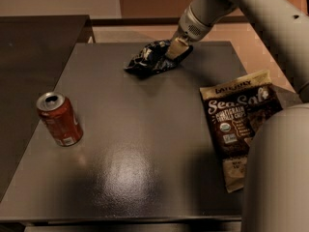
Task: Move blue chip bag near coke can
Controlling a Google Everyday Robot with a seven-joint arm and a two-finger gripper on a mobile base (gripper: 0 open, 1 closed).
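On the table's (145, 178) far side, the hand (176, 48) grips the blue chip bag (147, 61).
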